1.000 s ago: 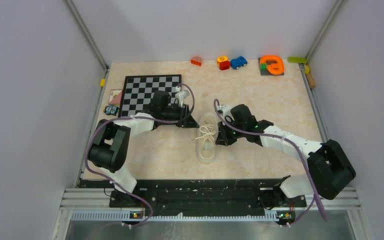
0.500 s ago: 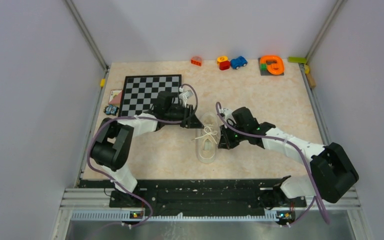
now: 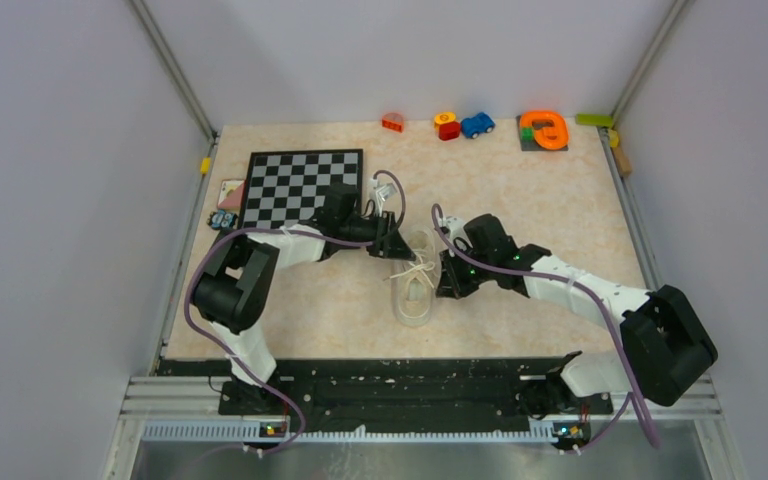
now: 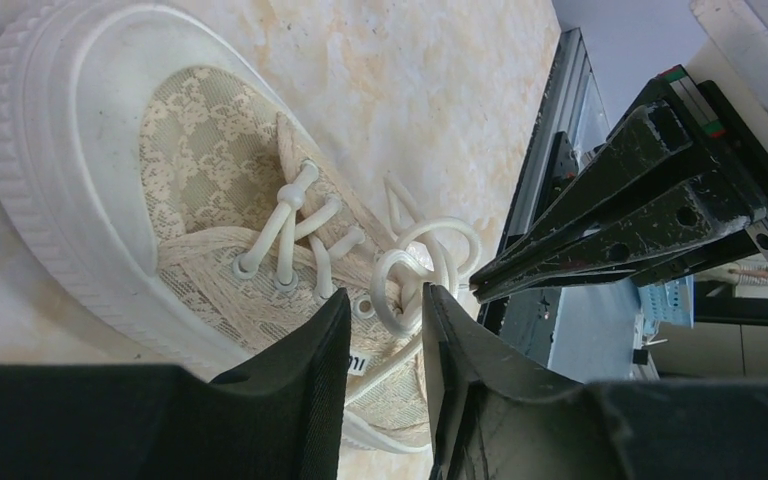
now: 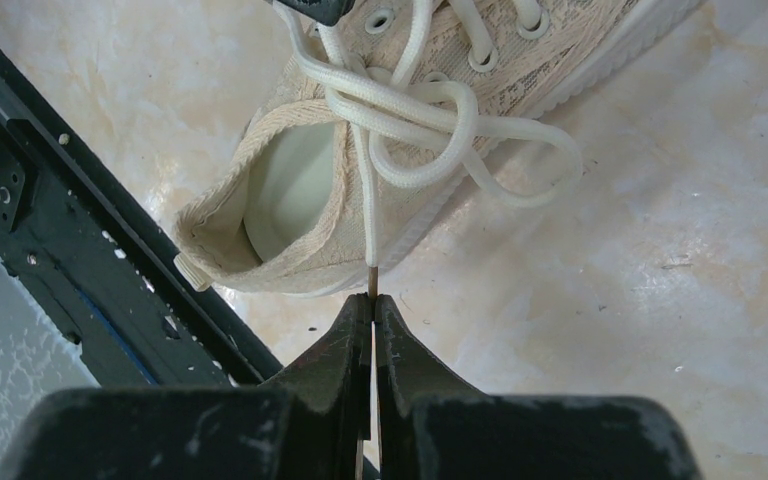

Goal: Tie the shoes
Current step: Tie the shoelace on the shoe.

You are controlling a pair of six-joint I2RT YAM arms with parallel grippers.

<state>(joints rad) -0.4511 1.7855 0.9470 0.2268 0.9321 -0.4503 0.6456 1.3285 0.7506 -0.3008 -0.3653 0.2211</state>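
Left arm reaches toward 3 o'clock; the left gripper (image 4: 385, 298) sits low over the sneaker (image 3: 415, 290), jaws partly apart astride a lace loop (image 4: 380, 280), not clamping. The sneaker lies mid-table (image 3: 560, 210). Right arm stretches toward 10 o'clock; the right gripper (image 5: 372, 302) pinches a lace end (image 5: 368, 230), jaws closed.

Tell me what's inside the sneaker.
Only a pale bare insole shows through the opening of the sneaker. Toward the toe, the laces and the sneaker itself hide the rest.
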